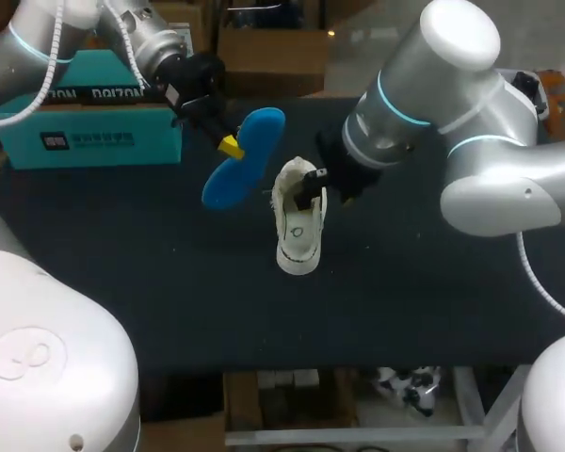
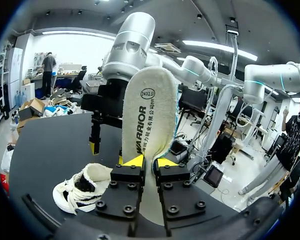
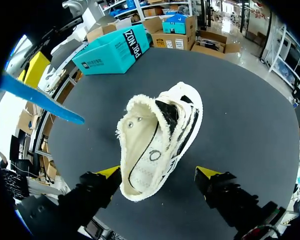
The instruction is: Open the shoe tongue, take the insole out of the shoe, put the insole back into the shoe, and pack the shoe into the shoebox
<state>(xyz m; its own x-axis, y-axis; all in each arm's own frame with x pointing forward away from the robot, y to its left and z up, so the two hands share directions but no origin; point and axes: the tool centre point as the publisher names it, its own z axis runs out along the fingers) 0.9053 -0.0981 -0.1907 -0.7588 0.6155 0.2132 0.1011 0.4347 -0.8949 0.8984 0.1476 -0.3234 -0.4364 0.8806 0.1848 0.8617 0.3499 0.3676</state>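
The shoebox (image 1: 94, 118) is sitting at the table's far left, and we are holding the insole (image 1: 254, 137) clenched in our left gripper (image 2: 150, 162), lifted in the air just left of the shoe (image 1: 299, 226) on the table. Our right gripper (image 3: 159, 174) is hanging released, fingers spread either side of the shoe. We are judging it best to steady the shoe's sides first, then slide the insole in tilted along its length.

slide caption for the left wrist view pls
Left gripper clamps the insole upright; the shoe sits on the table beside it
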